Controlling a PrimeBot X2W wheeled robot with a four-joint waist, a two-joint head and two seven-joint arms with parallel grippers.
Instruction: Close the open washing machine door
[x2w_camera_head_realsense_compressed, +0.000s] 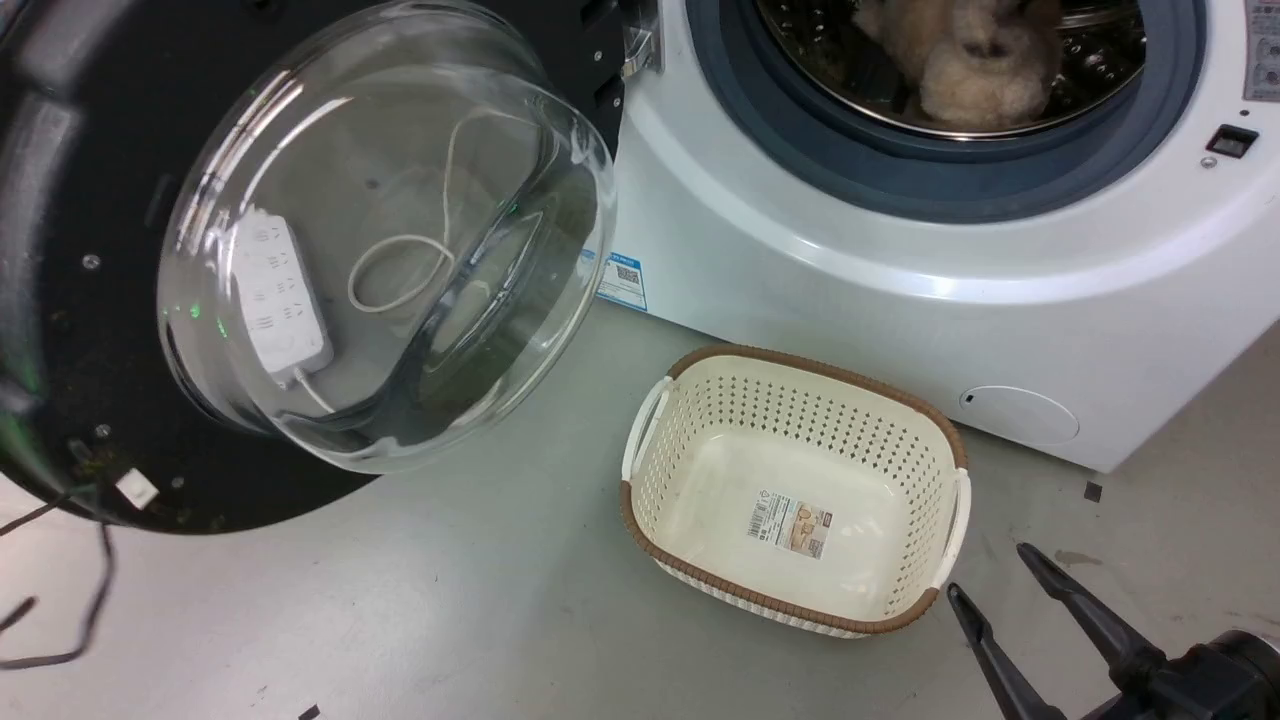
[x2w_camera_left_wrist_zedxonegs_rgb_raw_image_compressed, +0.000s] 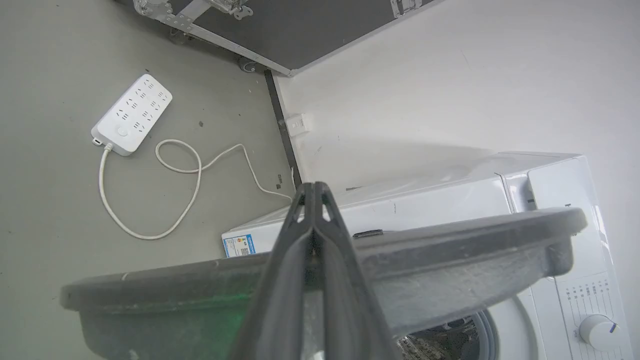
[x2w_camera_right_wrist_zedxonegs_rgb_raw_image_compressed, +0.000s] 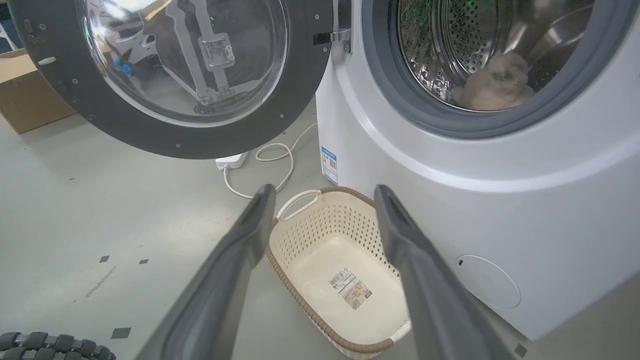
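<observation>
So far the door stands wide open left of the washing machine, unclosed, with the left claw pressed together at its rim and the right claw spread apart.

R gripper: 2 long R fingers, dark grey-black, matt, slim, tapering to pointed tips. They root in a chunky black housing w/ rounded body. Right wrist view: same fingers flat-sided, widening toward base, blurred nr lens.
L gripper: L fingers dark grey, matt, long wedge shape, small triangular cut-out nr each tip.
</observation>
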